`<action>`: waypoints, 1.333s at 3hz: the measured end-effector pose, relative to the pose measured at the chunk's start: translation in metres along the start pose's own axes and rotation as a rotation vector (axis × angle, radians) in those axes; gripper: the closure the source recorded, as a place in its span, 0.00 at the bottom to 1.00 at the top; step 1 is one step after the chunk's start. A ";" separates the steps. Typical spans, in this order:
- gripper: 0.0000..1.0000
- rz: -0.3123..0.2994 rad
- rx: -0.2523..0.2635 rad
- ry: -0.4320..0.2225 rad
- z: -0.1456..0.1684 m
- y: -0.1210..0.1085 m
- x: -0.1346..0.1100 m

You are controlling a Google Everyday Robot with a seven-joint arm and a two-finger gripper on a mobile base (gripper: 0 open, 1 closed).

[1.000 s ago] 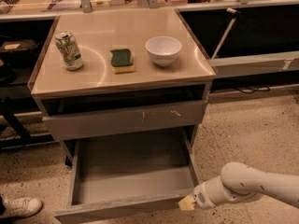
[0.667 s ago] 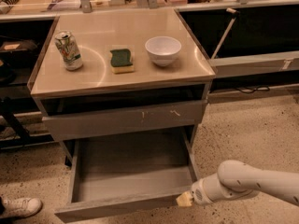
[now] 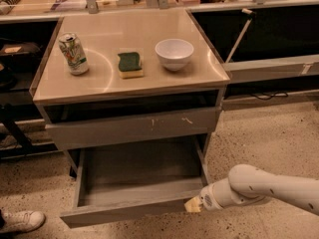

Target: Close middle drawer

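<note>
The middle drawer (image 3: 124, 214) is pulled far out at the bottom of the cabinet. It is wide and shallow, with a plain grey front and an empty grey inside (image 3: 139, 176). Above it is a grey drawer front with small white scratch marks (image 3: 134, 127), which stands slightly out from the cabinet. My gripper (image 3: 193, 204) is at the end of the white arm (image 3: 269, 185) coming in from the lower right. It sits at the right end of the open drawer's front, touching or nearly touching it.
On the beige cabinet top (image 3: 99, 81) stand a drink can (image 3: 73, 53), a green and yellow sponge (image 3: 130, 63) and a white bowl (image 3: 174, 54). A person's white shoe (image 3: 20, 221) is at the lower left. Dark shelving and a counter run behind, over speckled floor (image 3: 269, 133).
My gripper has moved left and slightly up, from beside the drawer's right front corner onto the right end of its front. The drawer stands a little less far out than before.
</note>
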State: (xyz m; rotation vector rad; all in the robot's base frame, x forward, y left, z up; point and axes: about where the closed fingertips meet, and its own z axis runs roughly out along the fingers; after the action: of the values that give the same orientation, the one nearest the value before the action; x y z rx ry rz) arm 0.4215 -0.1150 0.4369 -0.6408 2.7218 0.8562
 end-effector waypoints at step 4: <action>1.00 0.073 -0.020 -0.093 0.003 -0.017 -0.021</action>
State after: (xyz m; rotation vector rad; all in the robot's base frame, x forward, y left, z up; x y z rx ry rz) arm 0.4479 -0.1183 0.4327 -0.4944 2.6705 0.9077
